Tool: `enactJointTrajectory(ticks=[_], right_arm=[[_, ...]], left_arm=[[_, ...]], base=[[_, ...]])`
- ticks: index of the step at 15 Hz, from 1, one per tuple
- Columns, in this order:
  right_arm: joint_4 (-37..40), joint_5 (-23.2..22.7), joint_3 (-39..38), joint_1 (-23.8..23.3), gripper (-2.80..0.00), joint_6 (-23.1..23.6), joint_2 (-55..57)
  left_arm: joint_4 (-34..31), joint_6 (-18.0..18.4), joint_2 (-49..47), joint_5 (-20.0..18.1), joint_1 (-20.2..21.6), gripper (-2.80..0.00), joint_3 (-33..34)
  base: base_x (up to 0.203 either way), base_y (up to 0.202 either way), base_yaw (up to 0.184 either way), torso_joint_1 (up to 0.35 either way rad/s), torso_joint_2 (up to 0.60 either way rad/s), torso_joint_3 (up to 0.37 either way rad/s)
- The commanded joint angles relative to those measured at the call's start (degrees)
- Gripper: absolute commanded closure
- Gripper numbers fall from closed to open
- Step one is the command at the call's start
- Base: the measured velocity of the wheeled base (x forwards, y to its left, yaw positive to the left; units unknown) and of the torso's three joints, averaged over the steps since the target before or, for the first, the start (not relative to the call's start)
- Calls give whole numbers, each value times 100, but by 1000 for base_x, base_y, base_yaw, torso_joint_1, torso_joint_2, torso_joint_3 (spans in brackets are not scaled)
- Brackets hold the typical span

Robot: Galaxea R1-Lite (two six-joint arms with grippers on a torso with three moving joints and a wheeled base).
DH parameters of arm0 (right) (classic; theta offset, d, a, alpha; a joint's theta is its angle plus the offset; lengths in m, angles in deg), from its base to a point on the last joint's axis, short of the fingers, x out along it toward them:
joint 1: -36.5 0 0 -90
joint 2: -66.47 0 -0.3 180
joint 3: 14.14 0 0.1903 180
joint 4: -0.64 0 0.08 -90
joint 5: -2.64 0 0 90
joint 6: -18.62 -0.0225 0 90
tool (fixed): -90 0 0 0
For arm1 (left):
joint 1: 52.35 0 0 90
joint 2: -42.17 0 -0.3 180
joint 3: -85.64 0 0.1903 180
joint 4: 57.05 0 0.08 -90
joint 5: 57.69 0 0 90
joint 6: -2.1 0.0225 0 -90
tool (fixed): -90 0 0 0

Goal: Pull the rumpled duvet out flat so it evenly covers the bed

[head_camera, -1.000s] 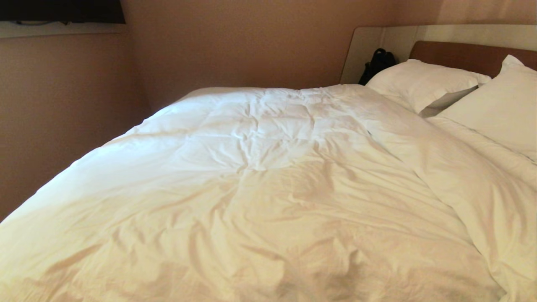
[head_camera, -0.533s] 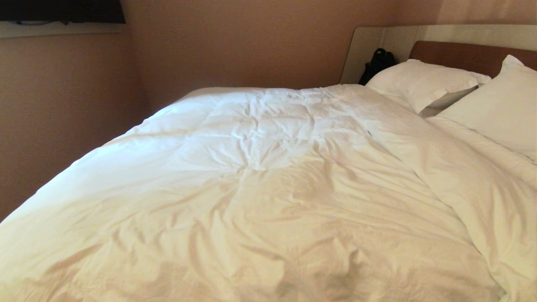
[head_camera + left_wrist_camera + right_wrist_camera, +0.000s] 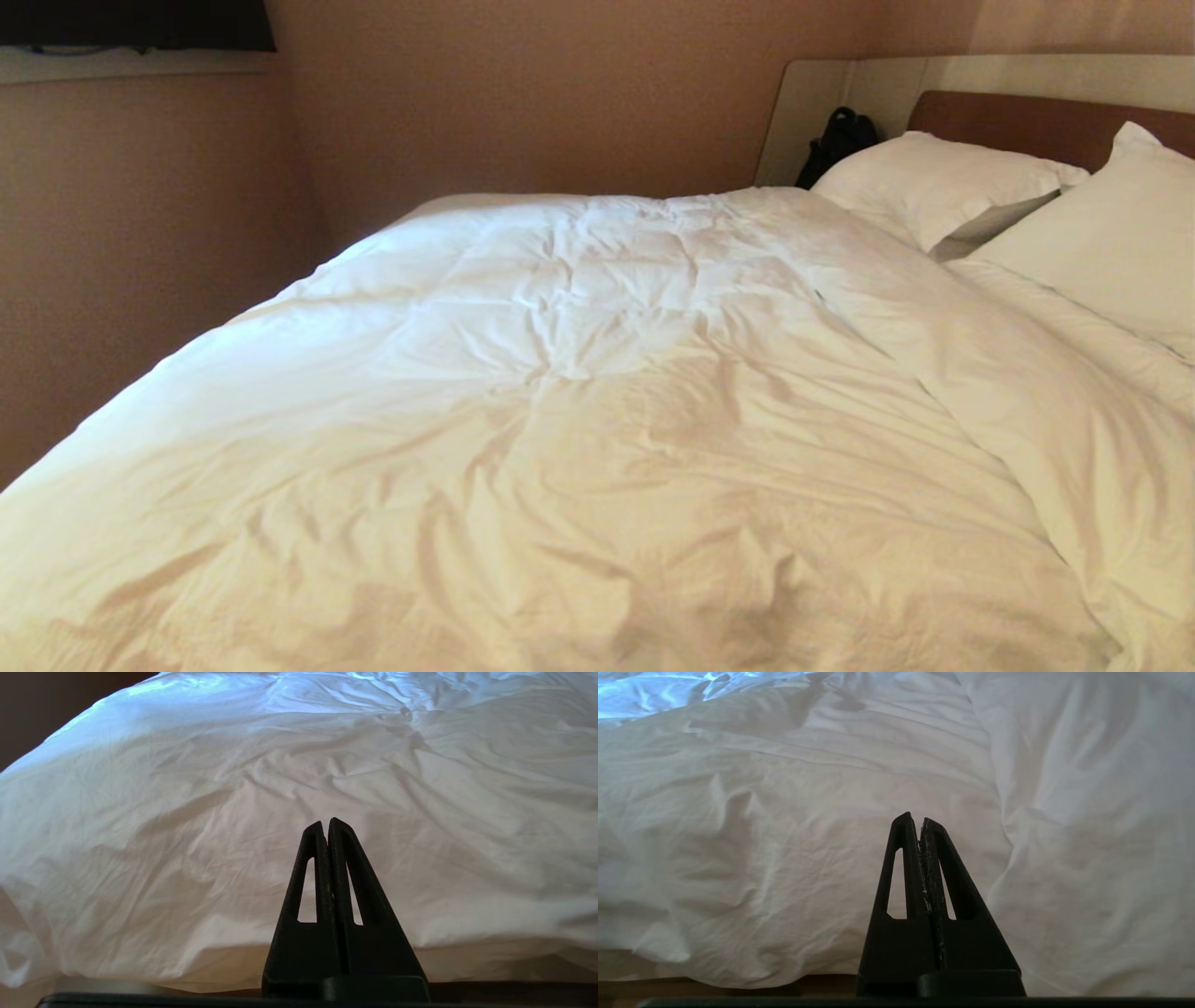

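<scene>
Looking across the bed point(image 3: 1046, 121) from its long side, you've got the duvet point(image 3: 579, 401) filling nearly everything, puffed and creased, running from 7 o'clock up to 12. Over at 2 o'clock a thick fold of it lies doubled back just short of the pillows point(image 3: 943, 182), and that's probably why the cover sits uneven. Neither arm shows from the head. At the wrists, your left gripper point(image 3: 327, 823) is pinched tight on nothing, hanging just off the near edge where the duvet drapes over the base. Your right gripper point(image 3: 913, 819) is clamped together and empty too, facing that fold's near end. Both look parked there to be ready for the hem. A dark bag point(image 3: 836, 140) sits by the headboard, well clear.
</scene>
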Motion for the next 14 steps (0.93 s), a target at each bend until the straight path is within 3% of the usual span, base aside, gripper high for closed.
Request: enactJointTrajectory(ticks=[1,4,14], right_arm=[[2,-1,0,0,0,-1,-2],[2,-1,0,0,0,-1,-2],[2,-1,0,0,0,-1,-2]], left_arm=[[4,1,0,1,0,0,0],[4,1,-9,1,0,0,0],[4,9,-9,1,0,0,0]], base=[[0,0,0,0,0,0],[1,91,-1,6,3,0],[0,196,0,4,1,2]])
